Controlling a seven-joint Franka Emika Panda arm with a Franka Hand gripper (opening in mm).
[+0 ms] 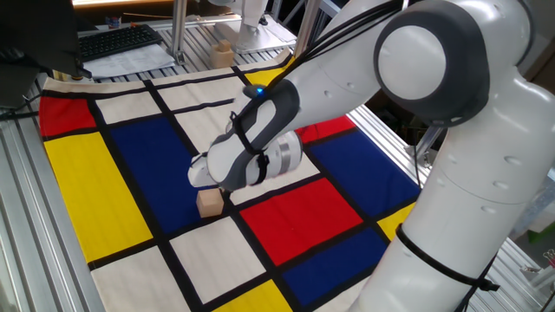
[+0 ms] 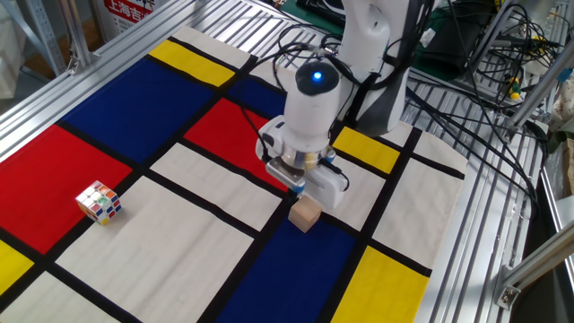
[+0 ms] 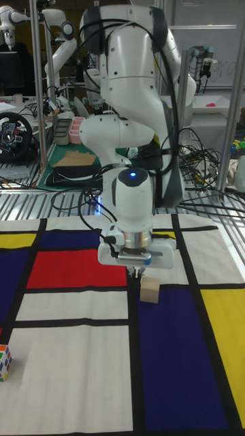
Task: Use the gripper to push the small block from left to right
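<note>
The small block (image 2: pixel 305 214) is a plain tan wooden cube lying on the black seam between a white panel and a blue panel of the mat; it also shows in the tall fixed view (image 3: pixel 149 291) and in both other fixed views (image 1: pixel 209 203). My gripper (image 3: pixel 134 272) hangs just above the mat, close beside the block's left side in the tall view, its black fingers (image 2: pixel 299 189) together with nothing held. I cannot tell whether the tip touches the block. In one fixed view the white-grey housing (image 1: pixel 227 165) hides the tip.
A multicoloured puzzle cube (image 2: pixel 99 202) lies on the white panel far to the left, also seen in the tall view (image 3: pixel 4 361). The checked mat (image 2: pixel 134 99) rests on slatted aluminium. Cables (image 2: pixel 502 108) and the robot base crowd the far side. A keyboard (image 1: pixel 121 42) lies beyond the mat.
</note>
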